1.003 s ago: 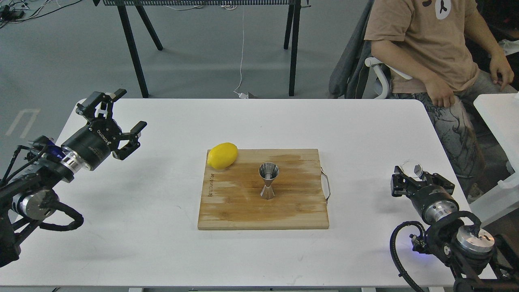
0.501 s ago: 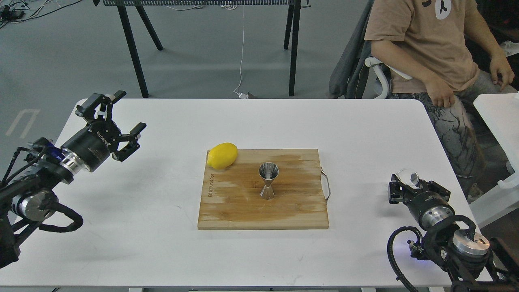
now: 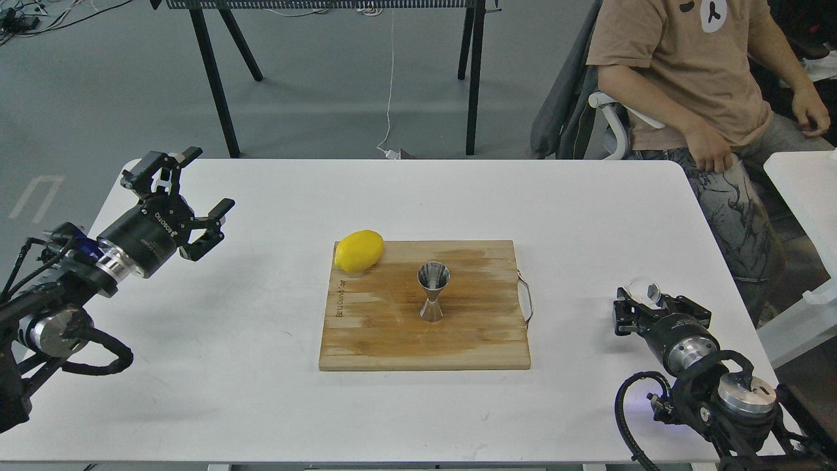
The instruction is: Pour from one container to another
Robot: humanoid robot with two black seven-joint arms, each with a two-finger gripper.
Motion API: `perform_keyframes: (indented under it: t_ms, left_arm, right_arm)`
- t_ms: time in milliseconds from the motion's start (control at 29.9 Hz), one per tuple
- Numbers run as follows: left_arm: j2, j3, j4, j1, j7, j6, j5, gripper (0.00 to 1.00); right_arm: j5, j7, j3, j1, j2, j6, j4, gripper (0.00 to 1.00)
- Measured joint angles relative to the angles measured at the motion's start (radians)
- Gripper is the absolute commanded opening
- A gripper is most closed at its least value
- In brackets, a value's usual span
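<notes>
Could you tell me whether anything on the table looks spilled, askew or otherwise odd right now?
One thing: the wooden cutting board has a darker, wet-looking patch along its far edge behind the upright jigger, suggesting spilled liquid. The lemon overhangs the board's far left corner. Otherwise nothing stands out.

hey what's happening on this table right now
The right gripper holds a small clear glass cup low over the right side of the white table. A steel jigger stands upright on the wooden cutting board, apart from a lemon at the board's far left corner. The left gripper hangs open and empty on the left. Nothing is being poured at this moment.
</notes>
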Motion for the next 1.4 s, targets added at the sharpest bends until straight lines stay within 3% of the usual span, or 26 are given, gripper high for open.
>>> perform_keyframes:
  t_ms: [167,301,669,869,1170,1404]
  left_arm:
    - [0.000,0.000,0.001,0.000,0.000,0.000,0.000,0.99]
    - [0.000,0.000,0.001,0.000,0.000,0.000,0.000,0.99]
    - [0.000,0.000,0.001,0.000,0.000,0.000,0.000,0.99]
    - [0.000,0.000,0.000,0.001,0.000,0.000,0.000,0.99]
    - [0.000,0.000,0.001,0.002,0.000,0.000,0.000,0.99]
    - [0.000,0.000,0.001,0.003,0.000,0.000,-0.001,0.99]
  right_arm:
    - [0.000,0.000,0.000,0.001,0.002,0.001,0.000,0.54]
    - [0.000,0.000,0.000,0.001,0.002,0.001,0.000,0.66]
    - [0.001,-0.002,0.000,0.001,0.001,-0.003,0.002,0.80]
    - [0.001,-0.002,0.000,0.001,0.001,-0.004,0.006,0.94]
    - [0.009,-0.002,0.017,-0.008,-0.025,-0.005,0.093,0.98]
    - [-0.038,-0.003,0.006,-0.024,-0.194,0.036,0.273,0.99]
